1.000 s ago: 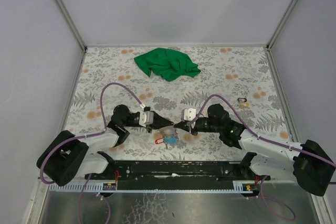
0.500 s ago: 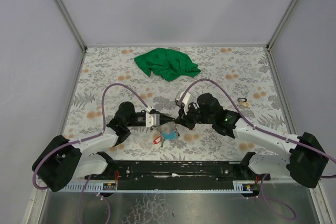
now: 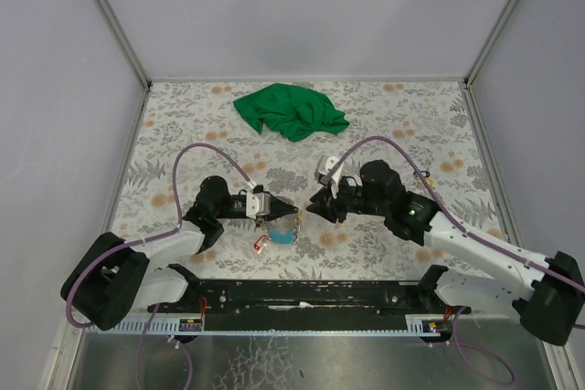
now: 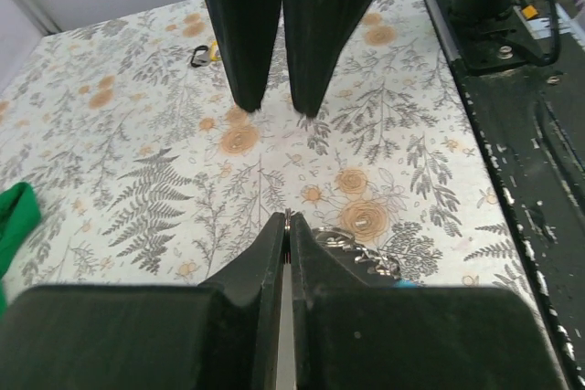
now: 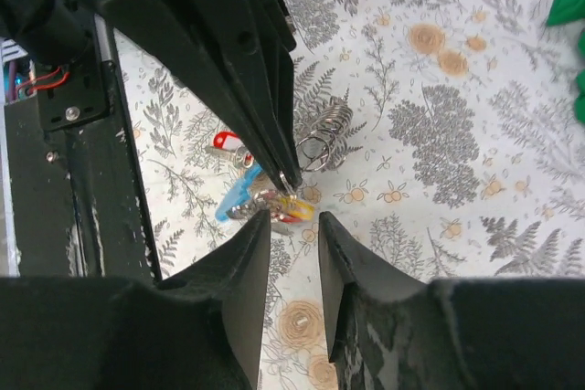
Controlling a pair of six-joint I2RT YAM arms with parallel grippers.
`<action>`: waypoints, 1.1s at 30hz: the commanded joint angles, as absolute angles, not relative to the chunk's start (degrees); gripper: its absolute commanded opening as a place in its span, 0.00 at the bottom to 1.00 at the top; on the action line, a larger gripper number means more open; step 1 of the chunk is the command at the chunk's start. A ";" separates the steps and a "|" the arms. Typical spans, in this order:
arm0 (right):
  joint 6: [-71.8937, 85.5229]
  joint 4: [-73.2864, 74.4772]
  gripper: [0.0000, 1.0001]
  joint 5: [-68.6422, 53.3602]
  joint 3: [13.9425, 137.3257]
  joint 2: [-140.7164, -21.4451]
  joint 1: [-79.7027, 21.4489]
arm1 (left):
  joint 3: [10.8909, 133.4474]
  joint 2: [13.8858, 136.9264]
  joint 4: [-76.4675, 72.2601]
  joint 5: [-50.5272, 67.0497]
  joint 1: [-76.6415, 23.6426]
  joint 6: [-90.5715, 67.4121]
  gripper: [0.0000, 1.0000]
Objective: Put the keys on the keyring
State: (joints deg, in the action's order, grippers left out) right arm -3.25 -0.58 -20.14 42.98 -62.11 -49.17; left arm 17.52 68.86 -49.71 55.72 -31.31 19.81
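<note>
My left gripper (image 3: 294, 211) is shut on the keyring (image 4: 289, 220), a thin metal ring pinched edge-on at its fingertips. The ring's chain (image 4: 358, 249) trails to the right below them. Under the ring the keys hang and lie in a bunch: a light blue tag (image 5: 235, 195), a red tag (image 5: 227, 140) and a yellow-and-red piece (image 5: 294, 211), with a coiled wire ring (image 5: 326, 129) beside them. From above, the blue tag (image 3: 284, 236) and red tag (image 3: 260, 243) lie just below the left fingertips. My right gripper (image 5: 293, 215) faces the left one tip to tip, open, holding nothing.
A crumpled green cloth (image 3: 291, 111) lies at the back of the patterned table. A tiny dark-and-yellow item (image 3: 422, 176) sits at the right. The black rail (image 3: 302, 294) with the arm bases runs along the near edge.
My right gripper has gone from shut to open and risen a little. The left gripper stays shut on the ring, and the keys have shifted left.
</note>
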 commanded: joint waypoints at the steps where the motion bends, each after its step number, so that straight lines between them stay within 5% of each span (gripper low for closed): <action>1: -12.24 -2.35 0.36 -27.29 39.66 -56.80 -46.60 | 20.23 68.67 -51.38 63.38 -29.57 19.00 0.00; 14: -25.12 -16.25 0.36 -42.56 32.10 -62.39 -42.63 | 27.02 68.37 -30.83 72.25 -28.83 30.51 0.00; 33: -28.14 -21.92 0.37 -51.58 33.75 -67.79 -42.62 | 27.57 69.54 -30.76 74.27 -29.14 30.94 0.00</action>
State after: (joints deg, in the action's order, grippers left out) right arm -28.51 -15.55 -47.44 32.64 -69.67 -42.89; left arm 25.67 69.54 -29.93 73.23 -29.19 29.76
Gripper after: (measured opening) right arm 0.385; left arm 0.008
